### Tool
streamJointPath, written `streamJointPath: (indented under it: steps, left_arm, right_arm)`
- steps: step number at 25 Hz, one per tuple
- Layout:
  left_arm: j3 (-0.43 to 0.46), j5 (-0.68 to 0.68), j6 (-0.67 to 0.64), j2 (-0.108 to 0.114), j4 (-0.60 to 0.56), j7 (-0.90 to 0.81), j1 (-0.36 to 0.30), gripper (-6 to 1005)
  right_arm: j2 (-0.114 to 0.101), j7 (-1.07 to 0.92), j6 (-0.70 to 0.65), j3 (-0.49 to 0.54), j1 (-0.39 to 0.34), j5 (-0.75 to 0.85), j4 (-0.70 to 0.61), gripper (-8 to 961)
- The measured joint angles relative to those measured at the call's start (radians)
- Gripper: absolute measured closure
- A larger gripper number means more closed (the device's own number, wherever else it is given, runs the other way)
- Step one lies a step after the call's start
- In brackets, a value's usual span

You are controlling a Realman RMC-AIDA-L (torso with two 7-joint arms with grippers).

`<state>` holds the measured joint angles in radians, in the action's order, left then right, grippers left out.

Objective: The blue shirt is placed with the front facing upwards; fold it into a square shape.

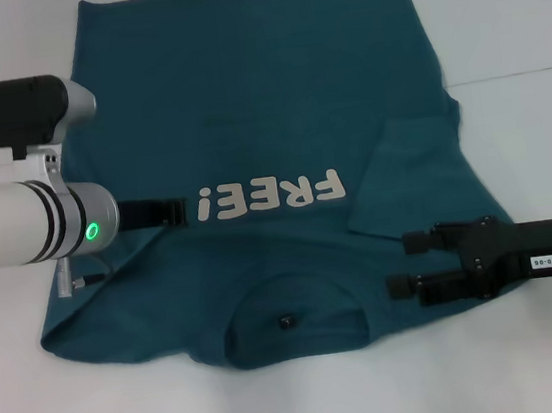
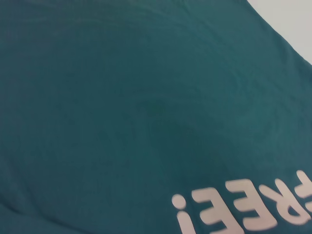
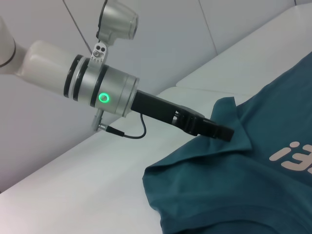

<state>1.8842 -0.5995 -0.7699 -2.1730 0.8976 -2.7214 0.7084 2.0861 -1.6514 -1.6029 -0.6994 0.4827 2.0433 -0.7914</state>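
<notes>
The blue shirt (image 1: 273, 96) lies front up on the white table, collar and neck tag (image 1: 287, 319) at the near edge, white "FREE!" lettering (image 1: 270, 195) across the middle. Its right sleeve (image 1: 408, 175) is folded inward onto the body. My left gripper (image 1: 184, 212) reaches in from the left over the chest. In the right wrist view the left gripper (image 3: 226, 133) is shut on a raised peak of the shirt (image 3: 234, 185) at the left sleeve. My right gripper (image 1: 399, 265) hovers open over the right shoulder, holding nothing. The left wrist view shows shirt cloth (image 2: 146, 107) with the lettering and a corner of the table.
The white table (image 1: 494, 8) surrounds the shirt on all sides, with a seam line running across at the far right. A cable (image 3: 129, 132) hangs under the left wrist.
</notes>
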Motion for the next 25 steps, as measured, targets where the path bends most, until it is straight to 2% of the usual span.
streamJointPath:
  steps: [13,25]
  left_arm:
    - [0.001,0.004,0.08,0.006,-0.005,0.026,-0.008,951]
    - [-0.064,0.01,0.163,0.005,-0.023,0.12,-0.009,683]
  right_arm:
    - [0.0,0.0,-0.002,0.0,-0.001,0.0,0.008,7]
    - [0.0,-0.001,-0.008,0.0,-0.009,0.0,0.013,6]
